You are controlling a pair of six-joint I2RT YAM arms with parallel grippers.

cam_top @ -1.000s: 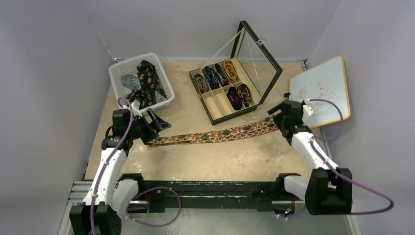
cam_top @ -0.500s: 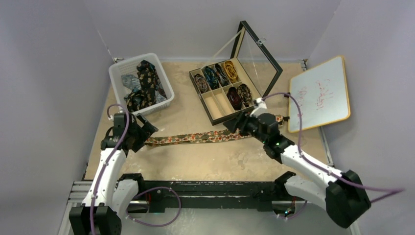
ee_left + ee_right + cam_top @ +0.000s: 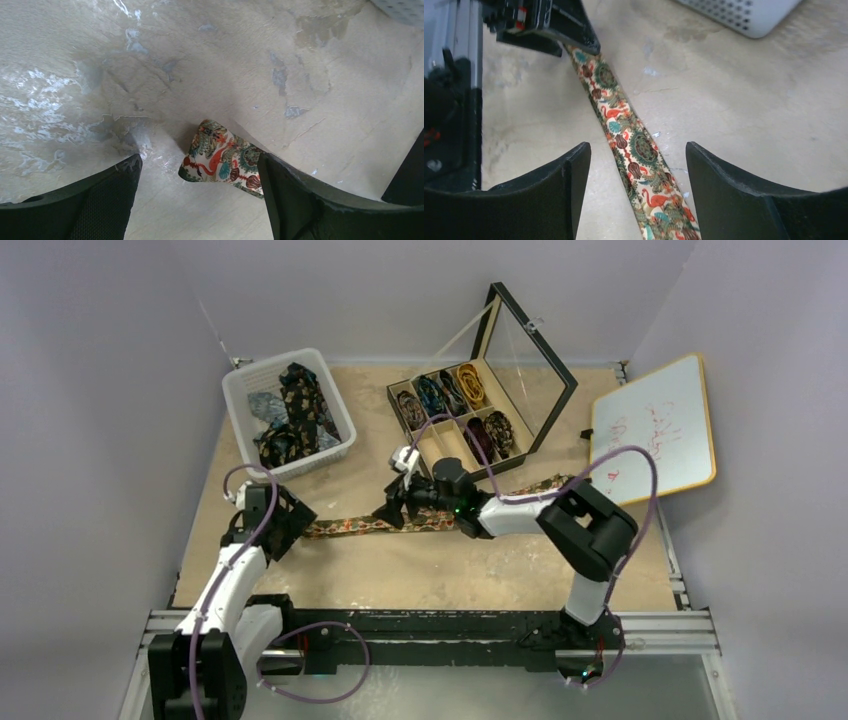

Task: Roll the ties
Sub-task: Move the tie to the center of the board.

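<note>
left gripper (image 3: 199, 167): well left of the box (image 3: 470, 472) and nearer the arm bases. Jaws spread wide either side of the tie's tip, nothing pinched.
right gripper (image 3: 636, 150): just in front of the box's left corner. Jaws apart, and the tie runs down the middle with bare table showing along both its edges, so no grip.
flat tie (image 3: 345, 526): stretched out on the table (image 3: 450, 560) in front of the box. The far end slants up past the box's right corner toward the whiteboard (image 3: 655, 430).
rolled ties (image 3: 470, 385): coiled in the box's compartments, lid standing up.
loose ties (image 3: 295, 410): piled in the white basket (image 3: 235, 400), left of the box.
room: a wide bare strip of table on the near side of the tie.
</note>
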